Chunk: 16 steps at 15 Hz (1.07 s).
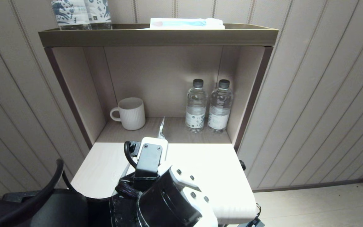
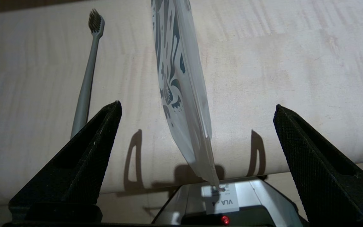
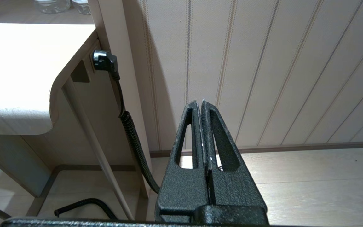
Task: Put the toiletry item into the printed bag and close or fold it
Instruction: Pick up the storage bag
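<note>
The printed bag [image 2: 181, 82] stands on its edge over the pale table [image 2: 295, 78], white with dark blue figures, one corner resting on my left gripper's body. My left gripper [image 2: 197, 104] is open wide, and the bag rises between its fingers [image 2: 96, 148] without touching either. The grey toothbrush [image 2: 88, 72] lies flat on the table beside the bag, bristles at the far end. In the head view the bag's upper edge [image 1: 162, 127] pokes up beyond my left wrist [image 1: 150, 156]. My right gripper [image 3: 202, 102] is shut on nothing, low beside the table's right side.
At the back of the shelf recess stand a white ribbed mug [image 1: 131, 113] and two water bottles [image 1: 196, 105]. Blue-patterned packs [image 1: 80, 12] and a white packet [image 1: 186, 23] lie on the top shelf. A black plug with a coiled cable [image 3: 106, 61] hangs at the table's right side.
</note>
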### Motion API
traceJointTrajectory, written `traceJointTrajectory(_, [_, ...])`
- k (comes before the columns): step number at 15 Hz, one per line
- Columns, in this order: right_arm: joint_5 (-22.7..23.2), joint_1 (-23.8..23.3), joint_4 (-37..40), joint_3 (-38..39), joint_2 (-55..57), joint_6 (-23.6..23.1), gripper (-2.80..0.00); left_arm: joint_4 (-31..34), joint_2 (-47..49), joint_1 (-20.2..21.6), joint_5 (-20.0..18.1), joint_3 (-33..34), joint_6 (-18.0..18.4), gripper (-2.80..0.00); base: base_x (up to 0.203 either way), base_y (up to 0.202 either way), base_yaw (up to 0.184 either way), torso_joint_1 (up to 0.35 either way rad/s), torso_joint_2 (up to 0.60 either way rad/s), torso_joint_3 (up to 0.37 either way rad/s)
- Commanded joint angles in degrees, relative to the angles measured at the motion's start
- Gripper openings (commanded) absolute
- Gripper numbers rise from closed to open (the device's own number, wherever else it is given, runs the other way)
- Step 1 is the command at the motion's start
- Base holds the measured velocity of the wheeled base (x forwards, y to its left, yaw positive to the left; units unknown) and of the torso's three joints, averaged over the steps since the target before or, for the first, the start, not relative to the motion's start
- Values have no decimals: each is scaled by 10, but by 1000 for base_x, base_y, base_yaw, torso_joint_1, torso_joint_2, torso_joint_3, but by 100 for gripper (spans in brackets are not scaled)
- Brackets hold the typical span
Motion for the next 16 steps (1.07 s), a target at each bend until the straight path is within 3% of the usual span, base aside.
traceJointTrajectory(1, [0, 0, 0, 0, 1, 0, -280, 0, 1, 3, 3, 1, -2, 0, 0, 0, 0, 0, 0, 0])
traceJointTrajectory(2, [0, 0, 0, 0, 1, 0, -280, 0, 0, 3, 4, 0, -1, 0, 0, 0, 0, 0, 0, 0])
traceJointTrajectory(3, [0, 0, 0, 0, 1, 0, -280, 0, 0, 3, 3, 0, 0, -280, 0, 0, 0, 0, 0, 0])
traceJointTrajectory(16, [0, 0, 0, 0, 1, 0, -280, -14, -25, 11, -9, 4, 4, -280, 0, 0, 0, 0, 0, 0])
